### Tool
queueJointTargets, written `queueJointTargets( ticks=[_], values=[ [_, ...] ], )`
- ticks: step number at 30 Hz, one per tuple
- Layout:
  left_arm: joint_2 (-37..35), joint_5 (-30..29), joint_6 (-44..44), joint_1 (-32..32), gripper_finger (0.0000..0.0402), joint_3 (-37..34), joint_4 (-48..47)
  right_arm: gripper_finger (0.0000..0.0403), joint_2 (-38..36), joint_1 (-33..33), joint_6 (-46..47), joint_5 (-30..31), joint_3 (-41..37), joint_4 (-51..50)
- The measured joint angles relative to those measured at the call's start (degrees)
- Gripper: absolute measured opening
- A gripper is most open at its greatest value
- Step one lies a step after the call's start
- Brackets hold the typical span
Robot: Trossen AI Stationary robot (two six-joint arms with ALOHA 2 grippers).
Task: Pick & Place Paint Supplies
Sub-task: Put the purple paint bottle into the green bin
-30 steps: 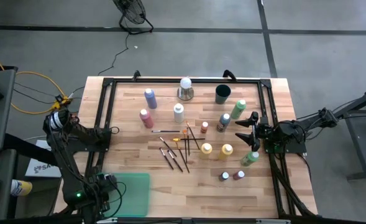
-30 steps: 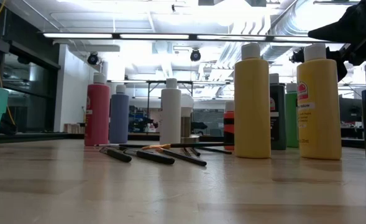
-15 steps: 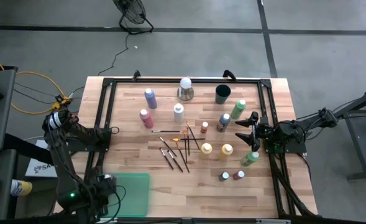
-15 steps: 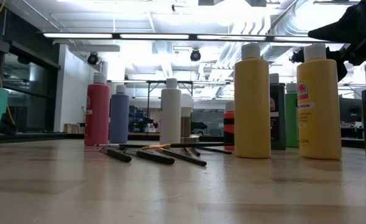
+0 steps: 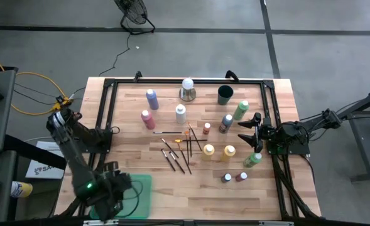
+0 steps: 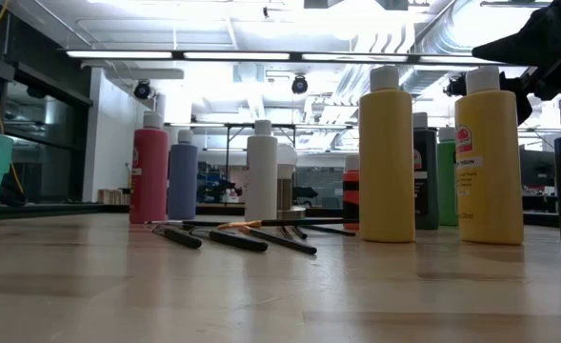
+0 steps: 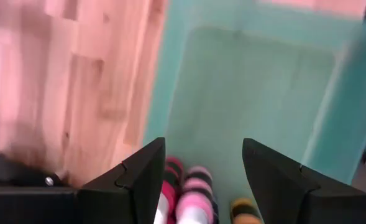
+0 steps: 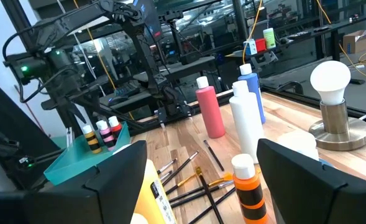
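Two grippers in play. Left gripper (image 5: 112, 198) at lower left of high view, over teal bin (image 5: 137, 194); fingers spread, nothing between them; small bottles (image 7: 195, 199) stand in bin just ahead. Right gripper (image 5: 247, 130) at right of centre, fingers spread wide, empty, beside green bottle (image 5: 240, 110). Bottles mostly upright, caps up: pink bottle (image 5: 148, 118), blue-purple bottle (image 5: 152, 98), white bottle (image 5: 181, 113), yellow bottles (image 5: 217, 151). Brushes (image 5: 178, 152) flat at centre, long axes mostly running upper left to lower right.
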Motion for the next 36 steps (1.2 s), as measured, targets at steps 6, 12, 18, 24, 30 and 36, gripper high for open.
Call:
queueJointTargets(
  ticks=[6, 12, 18, 24, 30, 36],
  values=[
    [-1.97, 0.0, 3.66, 9.39, 0.0207, 0.02, -0.1, 0.0299, -0.02, 0.02, -0.02, -0.01, -0.01, -0.01],
    [-3.96, -1.54, 6.93, 17.31, 0.0207, 0.02, 0.37, 0.0299, -0.01, 0.0, 0.0, -0.02, 0.0, 0.0],
    [-8.65, -14.1, 7.62, 18.99, 0.0207, 0.02, 3.3, 0.0299, -0.02, 0.0, -0.02, 0.0, 0.0, 0.0],
    [-15.4, -22.81, 12.64, 19.04, 0.0207, 0.02, 5.48, 0.0299, -0.02, 0.0, -0.02, -0.02, 0.0, 0.0],
    [-20.46, -22.9, 25.09, 20.86, 0.0207, 0.02, 9.58, 0.0299, 0.0, 0.0, -0.01, -0.02, 0.0, 0.0],
    [-24.05, -22.59, 32.17, 23.86, 0.0207, -0.62, 12.95, 0.0299, -0.02, 0.0, 0.78, -0.18, -0.02, 0.02]
  ],
)
